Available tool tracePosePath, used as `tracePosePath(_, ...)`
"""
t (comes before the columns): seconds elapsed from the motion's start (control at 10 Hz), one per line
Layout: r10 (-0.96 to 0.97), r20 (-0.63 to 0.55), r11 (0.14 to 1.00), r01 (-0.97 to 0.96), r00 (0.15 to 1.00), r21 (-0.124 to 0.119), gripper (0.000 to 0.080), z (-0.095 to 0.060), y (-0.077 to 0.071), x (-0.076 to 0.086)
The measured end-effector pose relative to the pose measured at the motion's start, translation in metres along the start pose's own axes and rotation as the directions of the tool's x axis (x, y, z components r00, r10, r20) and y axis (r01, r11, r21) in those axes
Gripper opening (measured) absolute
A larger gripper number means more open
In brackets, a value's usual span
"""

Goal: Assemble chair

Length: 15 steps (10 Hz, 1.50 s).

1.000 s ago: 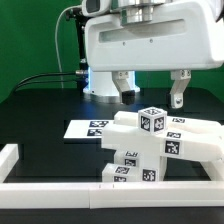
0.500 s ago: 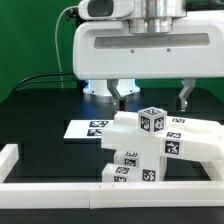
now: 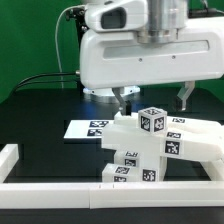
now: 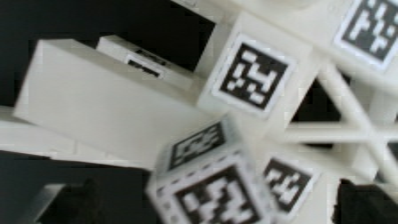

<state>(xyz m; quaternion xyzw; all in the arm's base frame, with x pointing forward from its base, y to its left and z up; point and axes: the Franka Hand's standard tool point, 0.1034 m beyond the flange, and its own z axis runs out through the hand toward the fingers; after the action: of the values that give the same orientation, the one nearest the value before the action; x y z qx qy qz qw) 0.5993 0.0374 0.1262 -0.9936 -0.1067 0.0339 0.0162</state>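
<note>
While the arm hangs low over the black surface [image 3: 35, 105], start at the exterior view's left: a low white border rail [image 3: 8, 157] runs along the edge and turns across the front. Next comes the marker board [image 3: 84, 128], lying flat, its far end tucked behind the white parts. Right beside it sits the chair [image 3: 160, 145], a stepped white cluster of blocks and bars near the middle and toward the exterior view's right, resting on the surface just behind the front rail, with black-and-white tags on many faces and a small tagged cube [image 3: 153, 120] riding on top. Above it, the gripper [image 3: 153, 98] hovers with its jaws spread wide, one finger [image 3: 125, 98] just over the chair's far-left block, the other out toward the exterior view's right, nothing between them. The wrist view is crammed with it: tagged white blocks [image 4: 260, 75], slightly blurred, and a plain white panel [image 4: 98, 95] alongside.
</note>
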Motion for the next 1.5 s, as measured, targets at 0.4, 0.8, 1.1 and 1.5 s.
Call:
tracePosePath(0.4, -0.055, -0.088, 0.997, 0.051, 0.995, -0.057, 0.0649, 0.018, 0.007, 0.0)
tracePosePath(0.8, 0.185, -0.101, 0.981, -0.189, 0.978, -0.032, 0.0263, 0.018, 0.008, 0.001)
tracePosePath(1.1, 0.576, -0.117, 0.815, -0.579, 0.809, 0.014, 0.0263, 0.019, 0.003, 0.0)
tracePosePath(1.5, 0.879, -0.093, 0.475, -0.875, 0.468, 0.089, 0.0263, 0.019, 0.002, 0.003)
